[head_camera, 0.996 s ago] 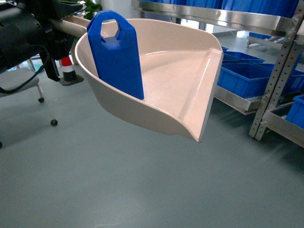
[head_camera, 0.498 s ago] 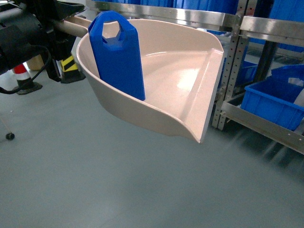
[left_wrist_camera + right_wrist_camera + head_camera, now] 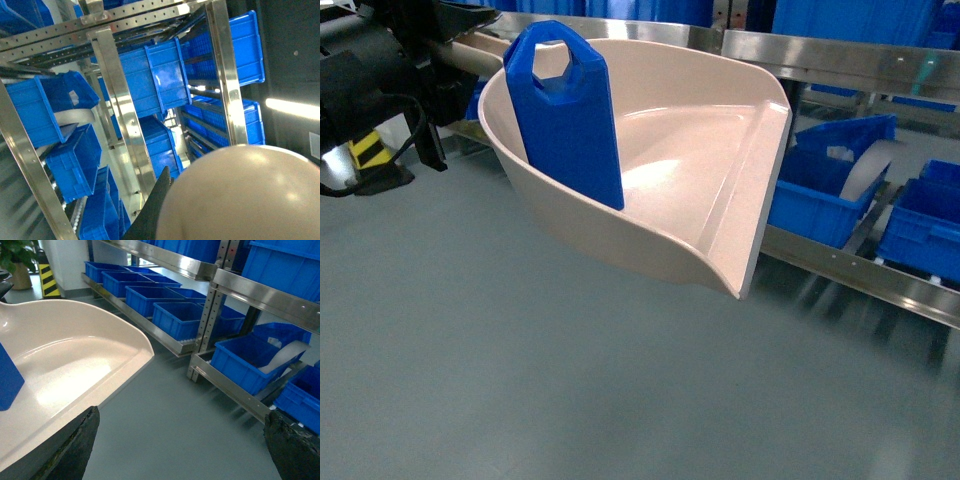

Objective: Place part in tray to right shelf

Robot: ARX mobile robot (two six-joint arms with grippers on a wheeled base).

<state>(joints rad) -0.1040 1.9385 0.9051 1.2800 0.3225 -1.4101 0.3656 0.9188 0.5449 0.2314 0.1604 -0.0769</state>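
Carrying is the step in hand: part (image 3: 565, 115) leans upright against the tray (image 3: 720, 150) wall, held off the floor before the shelf (image 3: 840, 55). Right pincer (image 3: 180, 445) gapes wide; left pincer is closed on the tray handle. Next: closing on the shelf, tray level.

Tray (image 3: 720, 150) handle runs behind the black arm hardware at upper left in head view; left gripper grip there hidden. Part (image 3: 565, 115) lower edge hidden behind tray wall. Right wrist: part cut by left edge, only a corner shows; right gripper (image 3: 182, 450) jaws cut by bottom edge. Right shelf (image 3: 840, 60) cut at top and right.
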